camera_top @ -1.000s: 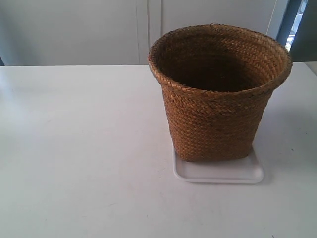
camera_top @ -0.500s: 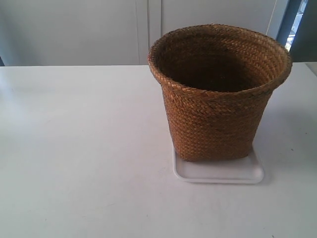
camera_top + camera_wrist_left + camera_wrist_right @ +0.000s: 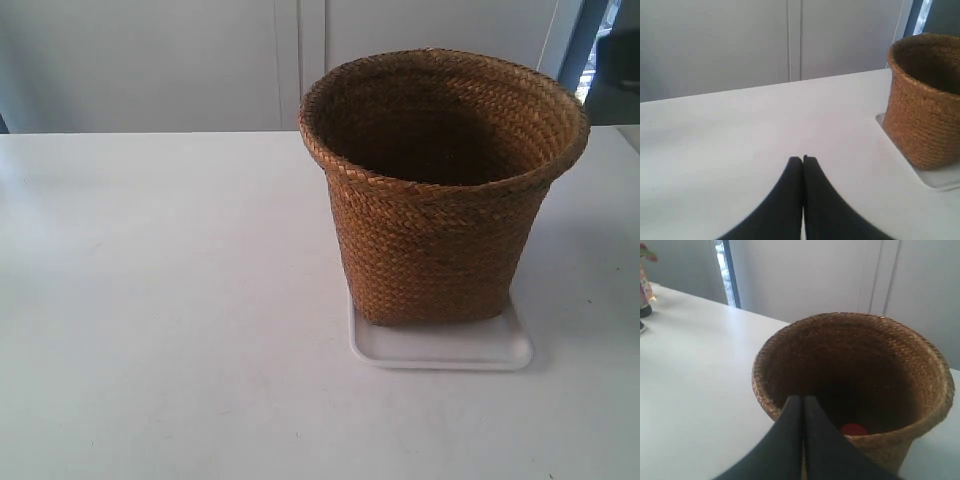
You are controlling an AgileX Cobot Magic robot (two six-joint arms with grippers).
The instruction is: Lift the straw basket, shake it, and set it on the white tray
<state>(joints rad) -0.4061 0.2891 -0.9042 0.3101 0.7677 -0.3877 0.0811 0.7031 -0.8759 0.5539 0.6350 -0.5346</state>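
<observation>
The straw basket stands upright on the white tray, right of centre in the exterior frame, while the left hand and the right hand are each pressed together, empty, with what may be a small red thing inside the basket.

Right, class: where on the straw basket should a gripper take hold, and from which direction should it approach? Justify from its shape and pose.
Probably the rim, from above: the straw basket stands upright on the white tray, mouth open, so one finger can go inside the wall and one outside. Its body looks too wide to span. The right gripper, shut, sits nearest the rim.
</observation>
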